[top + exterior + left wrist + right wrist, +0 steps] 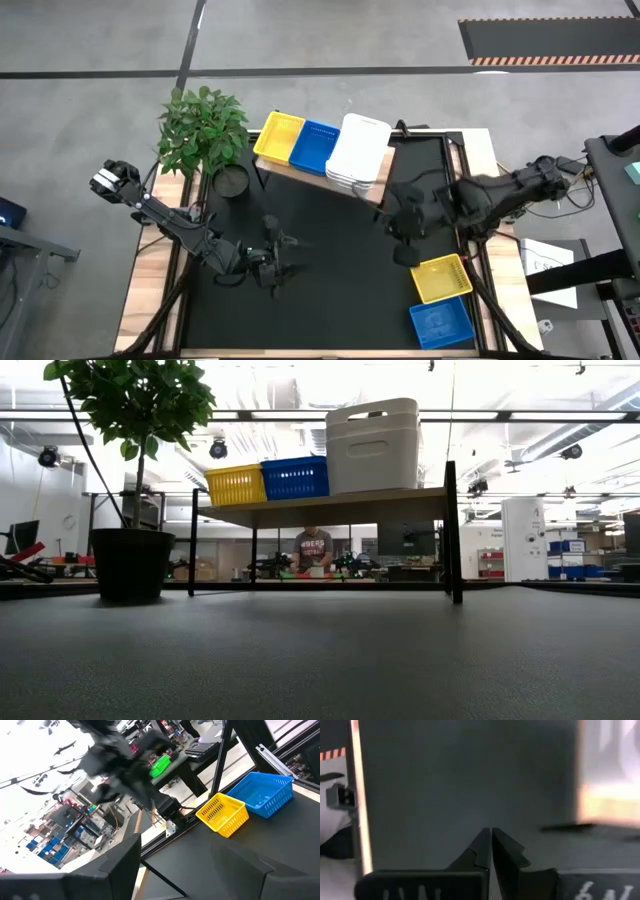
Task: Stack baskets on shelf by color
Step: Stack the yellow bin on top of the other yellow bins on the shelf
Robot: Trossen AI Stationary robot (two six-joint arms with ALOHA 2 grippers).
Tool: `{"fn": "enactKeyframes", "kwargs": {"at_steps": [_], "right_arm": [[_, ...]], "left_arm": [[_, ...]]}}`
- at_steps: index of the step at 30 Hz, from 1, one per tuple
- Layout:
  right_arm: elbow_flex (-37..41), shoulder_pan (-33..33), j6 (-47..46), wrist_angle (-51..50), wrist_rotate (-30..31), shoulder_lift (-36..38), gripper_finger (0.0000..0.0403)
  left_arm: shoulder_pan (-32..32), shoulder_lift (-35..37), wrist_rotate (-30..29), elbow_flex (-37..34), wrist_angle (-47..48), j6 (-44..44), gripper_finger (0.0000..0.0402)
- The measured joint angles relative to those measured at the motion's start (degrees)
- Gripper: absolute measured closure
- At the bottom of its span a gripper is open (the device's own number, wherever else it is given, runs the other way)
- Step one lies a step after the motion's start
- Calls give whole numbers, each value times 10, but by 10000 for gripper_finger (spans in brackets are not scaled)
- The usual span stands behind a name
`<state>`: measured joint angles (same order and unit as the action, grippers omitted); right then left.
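Jaws: right gripper [404, 256] clenched on nothing, left gripper [271, 268] spread wide and empty, both over bare black table [330, 300]. Loose yellow plastic basket [441, 278] and blue plastic basket [440, 322] lie just beside the right jaws; yellow basket [277, 136], blue basket [315, 146] and white stack [358, 150] sit side by side on the light-brown wood-grain shelf [372, 193]. Advice: part the right jaws, pinch the loose yellow basket's rim squarely, nest level on matching colour.

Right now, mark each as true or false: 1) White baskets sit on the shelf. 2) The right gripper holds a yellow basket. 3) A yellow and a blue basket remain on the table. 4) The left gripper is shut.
1) True: the white baskets are stacked on the shelf.
2) False: the right gripper is shut on nothing.
3) True: a yellow basket and a blue basket lie on the table.
4) False: the left gripper is open.
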<state>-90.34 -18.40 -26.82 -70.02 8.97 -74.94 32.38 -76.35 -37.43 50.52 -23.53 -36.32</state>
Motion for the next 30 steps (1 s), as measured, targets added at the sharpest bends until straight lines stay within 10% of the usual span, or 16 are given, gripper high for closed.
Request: {"fn": "enactKeyframes", "kwargs": {"at_steps": [15,30], "right_arm": [[194,-116,-398,3,-92,-23,330],[245,-153,-458,41,-170,-135,227]], "left_arm": [[0,1,-6,0,-5,0,181],[0,1,-7,-3,-4,1,181]]}}
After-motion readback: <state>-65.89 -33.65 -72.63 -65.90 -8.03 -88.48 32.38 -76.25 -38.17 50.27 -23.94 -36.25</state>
